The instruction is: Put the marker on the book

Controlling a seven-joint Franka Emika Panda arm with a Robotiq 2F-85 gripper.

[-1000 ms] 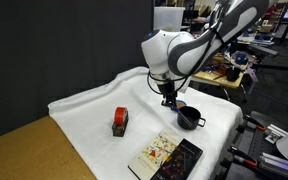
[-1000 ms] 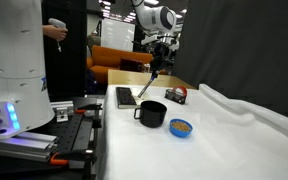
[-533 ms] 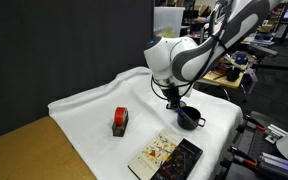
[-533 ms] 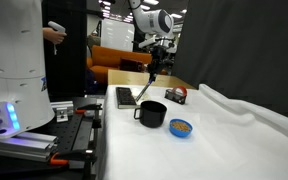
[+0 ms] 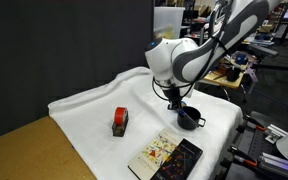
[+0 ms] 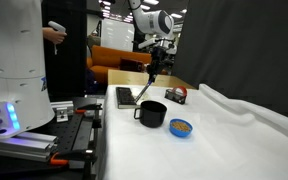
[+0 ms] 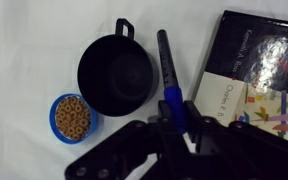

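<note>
White cloth [image 5: 84, 108] is covering the table in every view.

Change check: against a second ago, the arm is sitting slightly further over toward the black mug [image 5: 189, 118] in an exterior view. Over the last half second nothing is visibly shifting. Mug, book [image 5: 166, 155] and red-and-black block [image 5: 120, 121] are lying where they were.

Gripper [image 7: 176, 122]: jaws are pinched tight on the marker [image 7: 170, 92], gripping one end of it. The black barrel and its blue end are sticking out ahead of the fingers in the wrist view. In an exterior view the marker [image 6: 150, 84] is hanging tilted below the gripper [image 6: 156, 66].

Marker position: it is being carried in the gripper, not on the book [image 7: 246, 70]. In the wrist view it is showing over the strip of cloth between mug and book, just beside the mug's rim and a little apart from the book's black glossy part.

Surroundings: a small blue dish [image 7: 71, 117] holding ring-shaped pieces is sitting just beside the mug. The block is lying well apart from the book.

In the way: the mug [image 6: 151, 112] is standing closest to the held marker.
</note>
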